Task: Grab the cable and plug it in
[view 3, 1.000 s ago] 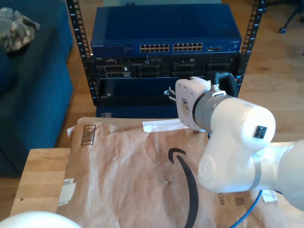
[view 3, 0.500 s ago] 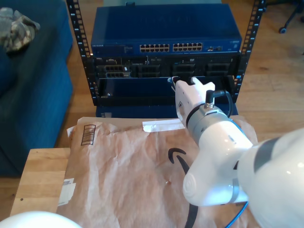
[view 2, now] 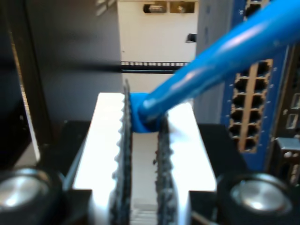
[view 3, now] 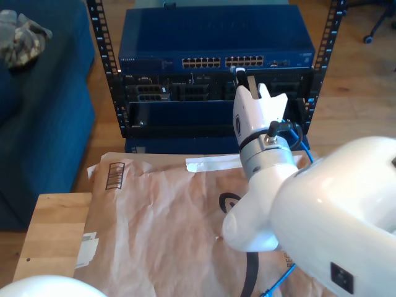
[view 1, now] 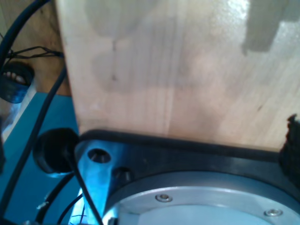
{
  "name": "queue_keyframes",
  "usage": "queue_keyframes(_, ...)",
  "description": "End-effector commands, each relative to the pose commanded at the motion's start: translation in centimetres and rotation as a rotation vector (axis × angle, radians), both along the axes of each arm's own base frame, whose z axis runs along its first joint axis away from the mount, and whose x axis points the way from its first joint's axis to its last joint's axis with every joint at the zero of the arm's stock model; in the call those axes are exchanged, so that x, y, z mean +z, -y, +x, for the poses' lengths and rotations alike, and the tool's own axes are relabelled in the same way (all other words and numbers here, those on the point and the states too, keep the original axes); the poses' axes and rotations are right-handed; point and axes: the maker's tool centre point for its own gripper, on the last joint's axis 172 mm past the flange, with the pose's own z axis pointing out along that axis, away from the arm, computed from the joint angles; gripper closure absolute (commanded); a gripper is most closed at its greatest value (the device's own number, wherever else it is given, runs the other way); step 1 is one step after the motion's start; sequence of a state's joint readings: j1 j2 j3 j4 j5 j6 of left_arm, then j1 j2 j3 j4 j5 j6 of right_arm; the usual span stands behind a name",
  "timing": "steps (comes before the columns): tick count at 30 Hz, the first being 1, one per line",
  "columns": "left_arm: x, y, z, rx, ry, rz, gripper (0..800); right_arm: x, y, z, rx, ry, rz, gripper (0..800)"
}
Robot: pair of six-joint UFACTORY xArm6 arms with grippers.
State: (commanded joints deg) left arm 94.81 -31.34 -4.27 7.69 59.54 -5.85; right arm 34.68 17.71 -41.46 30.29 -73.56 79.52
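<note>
A wooden floor (view 3: 352,93) runs behind a wooden table (view 3: 52,229) that is mostly covered by brown wrapping paper (view 3: 161,229), and at the table's far edge you face an equipment rack (view 3: 213,68) with a blue network switch (view 3: 213,46) mounted across its top.

Start at my second gripper (view 2: 145,136): its two toothed jaws are pressed together on the cable (view 2: 220,56), pinching the bright blue line close to its end. In the second wrist view the cable rises out of the jaws and slants away across the picture, with the switch's rows of ports (view 2: 251,108) just beyond it. In the exterior view you see that same gripper (view 3: 240,73) held up at the rack's front, its tip just below the row of ports on the switch, a little to the exterior view's right of centre. The plug itself is too small for you to make out.

Following the white arm (view 3: 322,216) back toward the near side, you find more of the blue cable hanging beneath it at the exterior view's lower right.

My first gripper's camera looks onto pale wood (view 1: 178,70), a metal base plate (view 1: 197,197) and black leads (view 1: 28,117) over a blue surface; you cannot tell how its jaws stand.

A blue couch (view 3: 37,111) sits at the exterior view's left.
</note>
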Motion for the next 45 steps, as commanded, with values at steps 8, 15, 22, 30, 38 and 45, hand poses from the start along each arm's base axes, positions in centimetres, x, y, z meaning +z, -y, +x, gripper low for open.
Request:
queue_keyframes(8,0.0,0.0,0.0,0.000,0.000,-0.002,0,-1.8,2.3,1.0,-0.067,0.008,0.011,800)
queue_keyframes(15,0.0,0.0,0.0,0.000,0.000,0.000,0,-2.7,4.3,2.2,-0.174,0.031,0.042,800)
queue_keyframes(22,0.0,-0.1,0.0,0.000,0.000,0.002,0,-3.2,3.6,4.8,-0.211,0.058,0.073,800)
queue_keyframes(30,0.0,0.0,0.0,0.000,0.000,0.000,0,-4.1,4.9,6.7,-0.288,0.065,0.092,800)
queue_keyframes(38,0.0,-0.1,0.0,0.000,0.000,0.002,0,-5.6,6.4,8.0,-0.325,0.058,0.076,800)
queue_keyframes(45,0.0,0.0,0.0,0.000,0.000,-0.002,0,-5.8,7.3,9.1,-0.345,0.062,0.061,800)
